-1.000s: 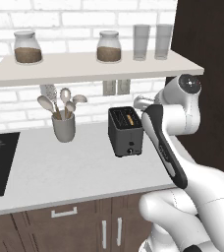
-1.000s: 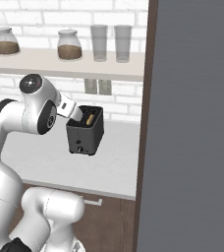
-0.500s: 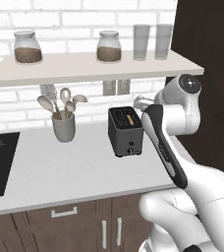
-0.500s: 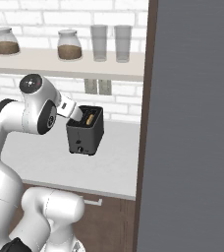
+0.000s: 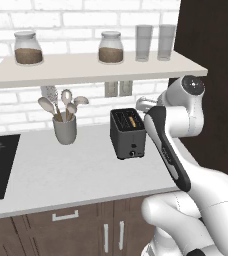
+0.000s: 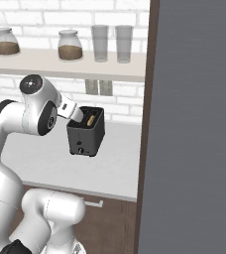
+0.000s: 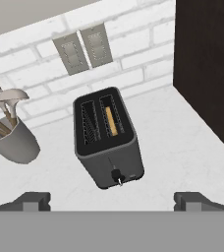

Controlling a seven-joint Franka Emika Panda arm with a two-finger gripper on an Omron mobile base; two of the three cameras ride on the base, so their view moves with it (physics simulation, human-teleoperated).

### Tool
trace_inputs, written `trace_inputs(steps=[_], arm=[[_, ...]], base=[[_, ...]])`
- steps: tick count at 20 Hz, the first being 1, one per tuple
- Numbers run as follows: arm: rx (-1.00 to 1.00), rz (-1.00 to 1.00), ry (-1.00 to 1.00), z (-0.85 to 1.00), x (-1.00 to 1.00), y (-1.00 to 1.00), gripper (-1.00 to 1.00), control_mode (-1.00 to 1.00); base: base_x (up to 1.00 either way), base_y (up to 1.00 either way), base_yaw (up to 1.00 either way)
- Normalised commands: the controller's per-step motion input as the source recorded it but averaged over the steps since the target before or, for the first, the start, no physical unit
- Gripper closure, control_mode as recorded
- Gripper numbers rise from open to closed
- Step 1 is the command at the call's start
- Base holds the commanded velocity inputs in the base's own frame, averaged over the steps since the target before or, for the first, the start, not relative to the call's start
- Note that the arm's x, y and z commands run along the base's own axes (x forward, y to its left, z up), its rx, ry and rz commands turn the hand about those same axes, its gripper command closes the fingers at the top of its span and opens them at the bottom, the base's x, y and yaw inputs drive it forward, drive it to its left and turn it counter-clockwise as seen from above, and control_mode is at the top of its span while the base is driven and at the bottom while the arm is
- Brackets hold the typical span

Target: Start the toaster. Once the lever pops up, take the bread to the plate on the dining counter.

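The toaster (image 5: pixel 128 133) stands on the pale worktop (image 5: pixel 71 170), near the middle of the left base view and a little right of centre. In the right base view the toaster (image 6: pixel 86 131) is in the left half of the frame, just beside the white arm. In the hand view the toaster (image 7: pixel 108 135) sits in the middle of the frame, seen from above and a little tilted, with its narrow front face toward the bottom.

The bread (image 7: pixel 112 120) is inside the right slot of the toaster in the hand view; only its thin tan top edge shows. I see the same tan edge in the left base view (image 5: pixel 132 121) and in the right base view (image 6: pixel 90 119). On the narrow front face there is a small knob (image 7: pixel 116 174); the lever itself is too small for me to tell apart.

The gripper (image 7: pixel 112 201) is above the toaster and apart from it. Its two dark fingertips (image 7: pixel 31 201) rise at the bottom corners of the hand view, far from each other, so the jaws stand wide and hold nothing.

At the left of the hand view a grey cup with spoons (image 7: pixel 10 135) stands on the worktop. Two wall sockets (image 7: pixel 83 48) are on the white brick wall behind the toaster. In the left base view a shelf (image 5: pixel 86 68) above carries two jars and two glasses.
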Motion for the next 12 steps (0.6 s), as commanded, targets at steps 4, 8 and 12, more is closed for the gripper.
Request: trace_inputs(steps=[4,8,12], arm=[[0.0,0.0,0.0,0.0,0.0,0.0,-1.0,-1.0],[0.0,0.0,0.0,0.0,0.0,0.0,-1.0,-1.0],[0.0,0.0,0.0,0.0,0.0,0.0,-1.0,-1.0]], base=[[0.0,0.0,0.0],[0.0,0.0,0.0],[0.0,0.0,0.0]])
